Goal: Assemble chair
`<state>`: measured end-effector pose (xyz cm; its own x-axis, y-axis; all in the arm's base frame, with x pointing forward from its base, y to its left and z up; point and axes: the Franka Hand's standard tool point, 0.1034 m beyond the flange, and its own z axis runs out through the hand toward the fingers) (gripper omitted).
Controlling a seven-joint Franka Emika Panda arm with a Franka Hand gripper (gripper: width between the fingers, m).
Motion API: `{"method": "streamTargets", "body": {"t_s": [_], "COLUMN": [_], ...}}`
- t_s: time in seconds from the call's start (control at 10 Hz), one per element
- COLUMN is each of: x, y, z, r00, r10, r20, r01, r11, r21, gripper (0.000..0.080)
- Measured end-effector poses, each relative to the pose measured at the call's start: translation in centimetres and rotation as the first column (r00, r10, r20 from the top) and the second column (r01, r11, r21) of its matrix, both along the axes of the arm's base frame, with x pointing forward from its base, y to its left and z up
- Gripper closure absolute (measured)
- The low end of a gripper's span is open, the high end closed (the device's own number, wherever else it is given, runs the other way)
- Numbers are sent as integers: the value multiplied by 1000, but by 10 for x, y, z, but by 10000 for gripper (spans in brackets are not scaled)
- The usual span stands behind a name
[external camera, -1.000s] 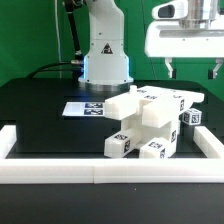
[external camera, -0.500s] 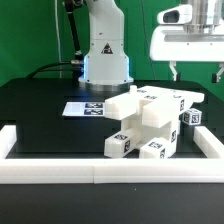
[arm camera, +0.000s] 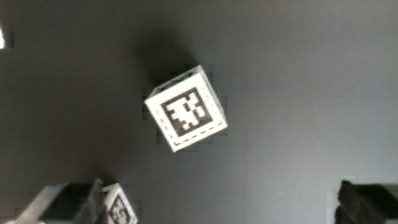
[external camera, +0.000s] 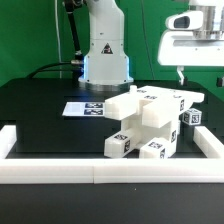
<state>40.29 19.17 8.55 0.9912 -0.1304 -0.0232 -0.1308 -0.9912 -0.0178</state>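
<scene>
The chair's white blocky pieces lie clustered mid-table, their black-and-white tags facing several ways. A small tagged cube sits at the cluster's right end in the exterior view. My gripper hangs high above that right end, partly cut by the frame edge, open and empty. Two fingers show. In the wrist view the gripper looks down on the black table between two wide-apart dark fingertips. A white tagged piece lies below, and another tagged piece lies beside one fingertip.
White border rails run along the front, left and right of the black table. The marker board lies behind the cluster. The robot base stands at the back.
My gripper has slid toward the exterior view's right, staying open. The chair pieces have not moved.
</scene>
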Motion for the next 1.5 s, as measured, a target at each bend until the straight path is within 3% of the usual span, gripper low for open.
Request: {"method": "streamTargets", "body": {"t_s": [0.2, 0.6, 1.0, 1.5], "x": [0, 0, 0, 9], "y": [0, 0, -5, -18], "z": [0, -4, -19, -18], "r00": [1000, 945, 947, 952], "r10": [20, 328, 322, 307], "r20": [0, 10, 12, 15], "r01": [-20, -327, -322, -306], "r11": [1000, 945, 947, 952], "r21": [0, -11, -25, -26], "gripper": [150, 150, 150, 150]}}
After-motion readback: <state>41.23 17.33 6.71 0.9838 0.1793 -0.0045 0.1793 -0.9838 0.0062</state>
